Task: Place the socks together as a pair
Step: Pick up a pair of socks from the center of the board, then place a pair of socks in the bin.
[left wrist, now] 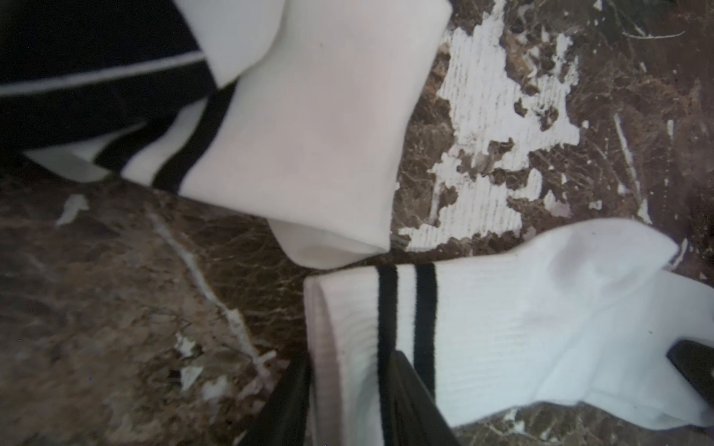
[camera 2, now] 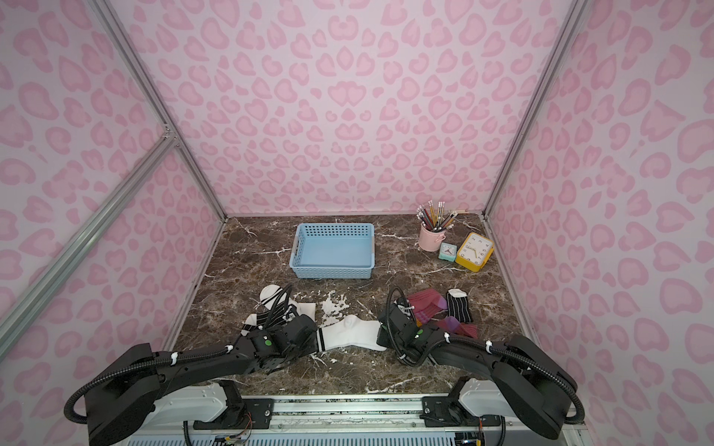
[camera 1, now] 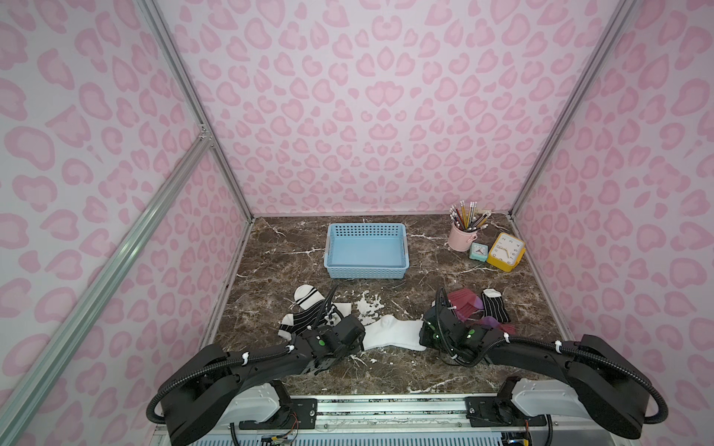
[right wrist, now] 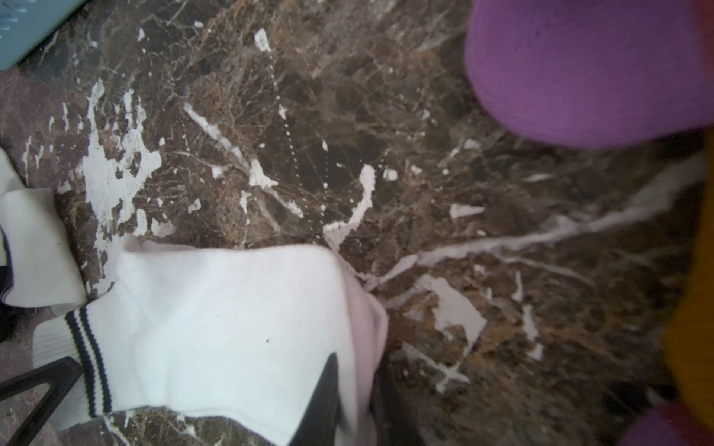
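On the table lie two white socks, two black socks, two maroon socks. Left claw and right claw are closing on the middle white sock.

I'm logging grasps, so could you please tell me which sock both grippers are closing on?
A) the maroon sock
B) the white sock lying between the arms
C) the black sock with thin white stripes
B: the white sock has the left gripper closing on its banded cuff and the right gripper on its toe end.
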{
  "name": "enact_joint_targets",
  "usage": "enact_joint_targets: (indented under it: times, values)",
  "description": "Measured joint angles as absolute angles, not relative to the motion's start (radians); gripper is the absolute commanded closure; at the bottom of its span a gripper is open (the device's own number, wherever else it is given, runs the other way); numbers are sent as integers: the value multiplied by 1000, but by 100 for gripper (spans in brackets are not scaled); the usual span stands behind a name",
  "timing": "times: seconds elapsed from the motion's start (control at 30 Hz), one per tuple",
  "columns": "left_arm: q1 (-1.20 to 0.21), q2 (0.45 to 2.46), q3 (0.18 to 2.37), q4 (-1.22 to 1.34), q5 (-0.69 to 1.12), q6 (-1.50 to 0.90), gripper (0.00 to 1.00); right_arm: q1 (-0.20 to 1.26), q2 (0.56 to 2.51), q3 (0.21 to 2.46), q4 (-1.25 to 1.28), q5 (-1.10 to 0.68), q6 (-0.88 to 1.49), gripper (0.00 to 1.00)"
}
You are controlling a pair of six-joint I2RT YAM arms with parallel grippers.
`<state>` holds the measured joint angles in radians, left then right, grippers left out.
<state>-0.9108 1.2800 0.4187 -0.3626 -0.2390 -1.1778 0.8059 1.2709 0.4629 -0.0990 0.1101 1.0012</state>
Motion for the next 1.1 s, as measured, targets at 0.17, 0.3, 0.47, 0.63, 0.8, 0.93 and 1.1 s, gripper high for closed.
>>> enact_joint_targets:
  times: [0.17, 0.3, 0.47, 0.63, 0.8, 0.93, 1.1]
  values:
    - [-911, 1289, 453, -397, -221, -1158, 97, 806, 1214, 470, -131, 116, 1001, 100]
    - [-911, 1254, 536, -473, -222, -1131, 97, 806, 1120, 504, -179, 138, 994, 100]
    - [-911, 1188, 711, -581, -255, -1065, 97, 801, 1007, 595, -242, 197, 963, 100]
    - [-850, 1204, 902, -652, -286, -971, 97, 705, 998, 736, -270, 218, 894, 100]
    - [-698, 1318, 1071, -673, -267, -841, 97, 566, 1125, 903, -231, 173, 801, 100]
    - [-580, 1453, 1226, -663, -235, -742, 97, 521, 1290, 1045, -168, 131, 734, 100]
    - [-468, 1645, 1414, -642, -201, -648, 97, 500, 1548, 1225, -83, 79, 673, 100]
